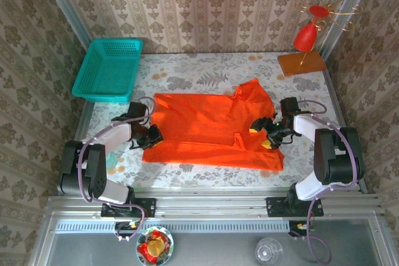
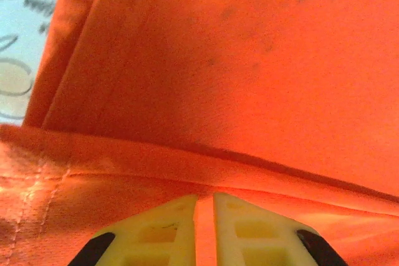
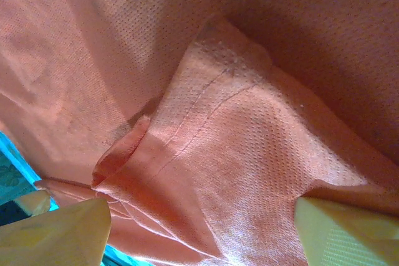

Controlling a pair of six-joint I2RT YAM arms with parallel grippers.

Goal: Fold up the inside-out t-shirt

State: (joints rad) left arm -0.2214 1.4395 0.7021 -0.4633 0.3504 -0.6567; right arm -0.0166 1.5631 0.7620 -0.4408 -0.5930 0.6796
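The inside-out t-shirt (image 1: 212, 130) lies across the middle of the table, bright orange, its near side folded over, with one sleeve pointing to the back right. My left gripper (image 1: 150, 136) is at the shirt's left edge. In the left wrist view its yellow fingers (image 2: 163, 228) stand almost together, with a thin strip of the orange cloth (image 2: 249, 79) pinched between them at a hem. My right gripper (image 1: 265, 133) rests on the shirt's right part. Its fingers (image 3: 68, 232) are wide apart, and a stitched fold of the t-shirt (image 3: 237, 154) lies between them.
A teal basket (image 1: 107, 70) stands at the back left. A red ornament (image 1: 307, 37) on a wooden base (image 1: 302, 63) stands at the back right. Below the table's near edge are a small bowl (image 1: 154, 245) and a clear glass (image 1: 269, 251). Patterned walls close in three sides.
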